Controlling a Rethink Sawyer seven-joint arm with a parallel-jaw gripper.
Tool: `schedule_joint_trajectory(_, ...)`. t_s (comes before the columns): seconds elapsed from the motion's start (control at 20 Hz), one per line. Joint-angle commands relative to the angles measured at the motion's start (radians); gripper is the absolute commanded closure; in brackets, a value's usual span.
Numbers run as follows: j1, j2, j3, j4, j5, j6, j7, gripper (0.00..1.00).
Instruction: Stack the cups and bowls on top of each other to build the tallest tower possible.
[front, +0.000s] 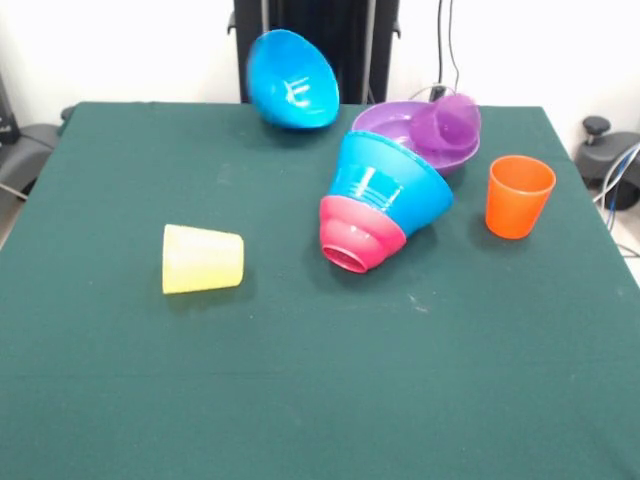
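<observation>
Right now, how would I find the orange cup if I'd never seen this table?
Look at the green table, then find the toppled pile of bowls near its middle. The orange cup stands upright to the right of it, alone. The yellow cup lies on its side.

The blue bowls (292, 80), magenta bowl (357, 235) and purple bowl (400, 125) look glossy plastic; the yellow cup (202, 259) is translucent; the table (300, 400) looks matt green cloth.

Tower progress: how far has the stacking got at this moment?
Done: nothing stands. The nested stack, blue bowl on magenta bowl, lies tipped over on its side against the purple bowl, which holds the purple cup. In hand: nothing; no tool shows. Left: the other blue bowl, tilted; yellow cup, on its side; orange cup, upright.
</observation>
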Motion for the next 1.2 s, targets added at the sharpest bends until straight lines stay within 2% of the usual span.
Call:
schedule_joint_trajectory(0.05, -0.006, 0.046, 0.034, 0.065, -0.014, 0.089, -0.054, 0.00)
schedule_joint_trajectory(0.5, 0.032, 0.078, 0.007, 0.045, -0.042, 0.074, 0.004, 0.00)
schedule_joint_trajectory(0.6, 0.001, 0.075, 0.016, 0.057, -0.046, 0.062, -0.035, 0.00)
schedule_joint_trajectory(0.65, -0.017, 0.078, 0.008, 0.066, -0.071, 0.034, -0.051, 0.00)
schedule_joint_trajectory(0.8, -0.096, 0.114, -0.012, 0.120, -0.135, -0.103, -0.065, 0.00)
schedule_joint_trajectory(0.9, -0.142, 0.132, 0.003, 0.149, -0.169, -0.178, -0.083, 0.00)
schedule_joint_trajectory(1.2, -0.169, 0.152, -0.015, 0.194, -0.247, -0.272, -0.034, 0.00)
